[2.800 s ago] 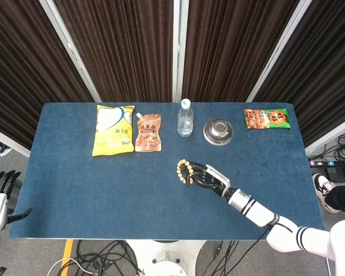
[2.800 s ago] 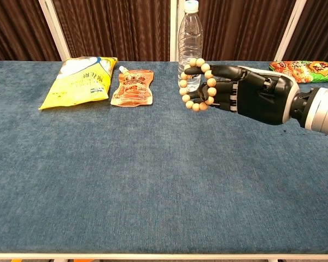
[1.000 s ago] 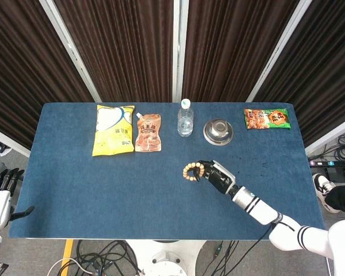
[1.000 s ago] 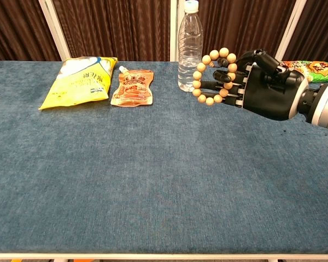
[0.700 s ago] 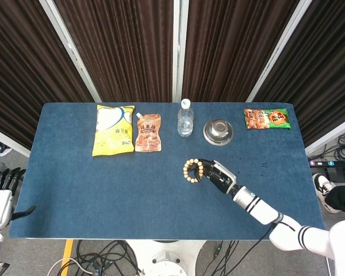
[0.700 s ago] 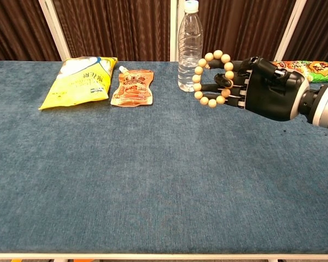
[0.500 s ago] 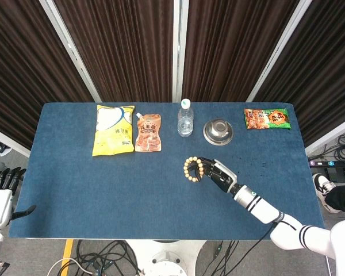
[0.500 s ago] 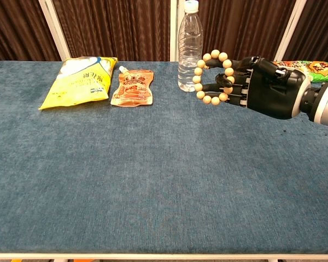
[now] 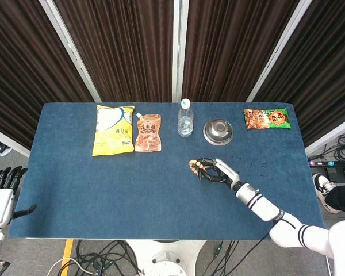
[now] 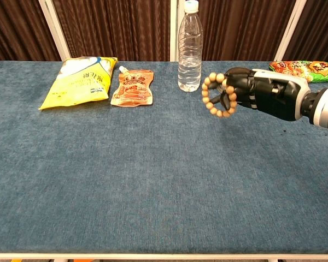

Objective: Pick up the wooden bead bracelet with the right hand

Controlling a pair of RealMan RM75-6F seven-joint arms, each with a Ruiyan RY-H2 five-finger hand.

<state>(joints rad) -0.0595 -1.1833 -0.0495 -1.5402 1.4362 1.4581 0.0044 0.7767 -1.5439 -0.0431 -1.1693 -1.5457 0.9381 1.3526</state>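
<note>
The wooden bead bracelet (image 10: 215,96) hangs in the air above the blue table, looped over the curled fingers of my right hand (image 10: 257,95). In the head view the bracelet (image 9: 196,167) shows at the tip of the right hand (image 9: 214,171), right of the table's middle. The hand grips it with the palm turned down. My left hand (image 9: 1,190) hangs off the table's left edge, fingers spread, holding nothing.
Along the far edge lie a yellow snack bag (image 9: 113,129), an orange pouch (image 9: 148,133), a clear water bottle (image 9: 185,118), a metal bowl (image 9: 218,131) and a green snack packet (image 9: 267,118). The bottle (image 10: 189,46) stands just behind and left of the bracelet.
The right hand has rolled palm-down and dropped slightly. The bracelet now hangs lower from the fingers and sits a little further right.
</note>
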